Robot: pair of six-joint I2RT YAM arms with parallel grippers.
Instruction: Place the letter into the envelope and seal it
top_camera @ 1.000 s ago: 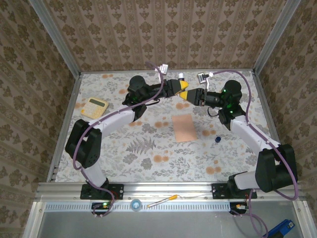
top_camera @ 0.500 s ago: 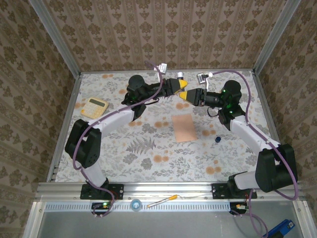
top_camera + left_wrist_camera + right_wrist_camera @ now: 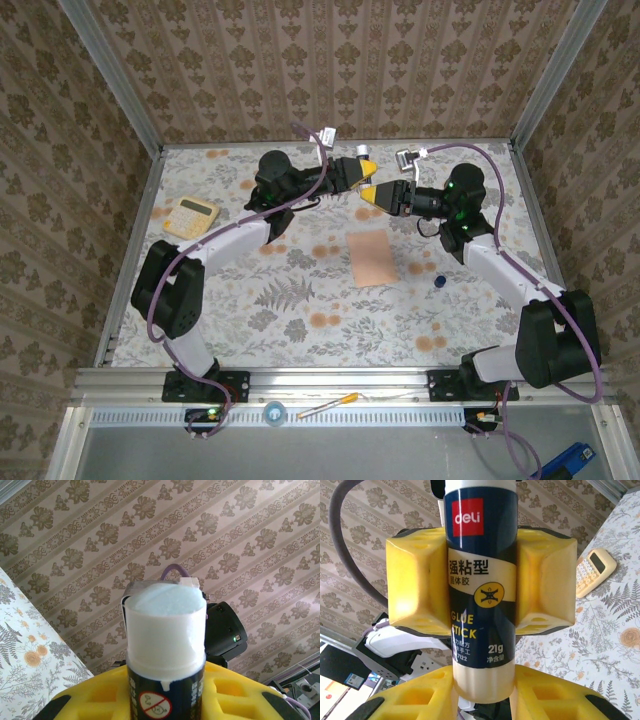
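As seen from the top cam, the left gripper (image 3: 366,168) and right gripper (image 3: 372,194) are held tip to tip over the worktop's (image 3: 250,320) far part, approx. mid-width. A pink paper rectangle (image 3: 371,259) is laid flat near the centre; letter vs. envelope can't be told. A calculator (image 3: 191,215) is set by the left edge.

On the left wrist cam, a glue stick (image 3: 165,645) is clamped between that gripper's yellow fingers (image 3: 245,695).

On the right wrist cam, the stick's pale end is flanked narrowly by the right fingers (image 3: 545,695); whether it's gripped can't be told.
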